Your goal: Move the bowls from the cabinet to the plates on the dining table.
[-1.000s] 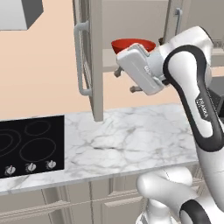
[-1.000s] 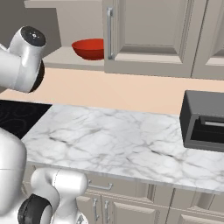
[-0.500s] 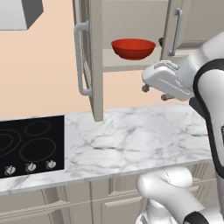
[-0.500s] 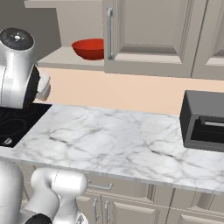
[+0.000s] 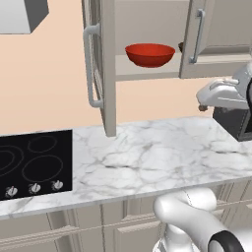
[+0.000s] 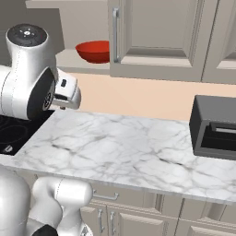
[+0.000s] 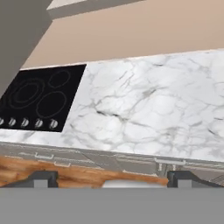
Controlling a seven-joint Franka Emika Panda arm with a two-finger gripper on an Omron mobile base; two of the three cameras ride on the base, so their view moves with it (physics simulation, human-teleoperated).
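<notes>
At the left end of the marble counter (image 5: 147, 152) a black cooktop (image 5: 34, 162) is set flush, with three small knobs (image 5: 33, 188) seen along its front edge in the left base view. In the hand view the cooktop (image 7: 39, 98) occupies the counter's left end and five knobs are counted along its near edge. Above the counter's middle, the wall cabinet (image 5: 147, 34) is seen with its left door (image 5: 101, 64) swung open, edge-on to the camera, its long bar handle (image 5: 90, 66) facing left. On the cabinet's bottom shelf, toward its left end, the red bowl (image 5: 150, 54) is seen upright, just left of the edge of the closed right door (image 5: 216, 34). A small dark object is glimpsed behind that door's edge; what it is cannot be told. In the right base view the red bowl (image 6: 94, 50) rests at the shelf's front edge, partly hidden by the door (image 6: 156, 32). The gripper (image 5: 203, 104) is observed at the right of the left base view, below the shelf and above the counter's right end, apart from the bowl. In the hand view the two fingertips (image 7: 41, 177) are seen spread wide with nothing between them. At the right end of the counter a dark box-like appliance (image 6: 214, 126) is noted against the wall.
</notes>
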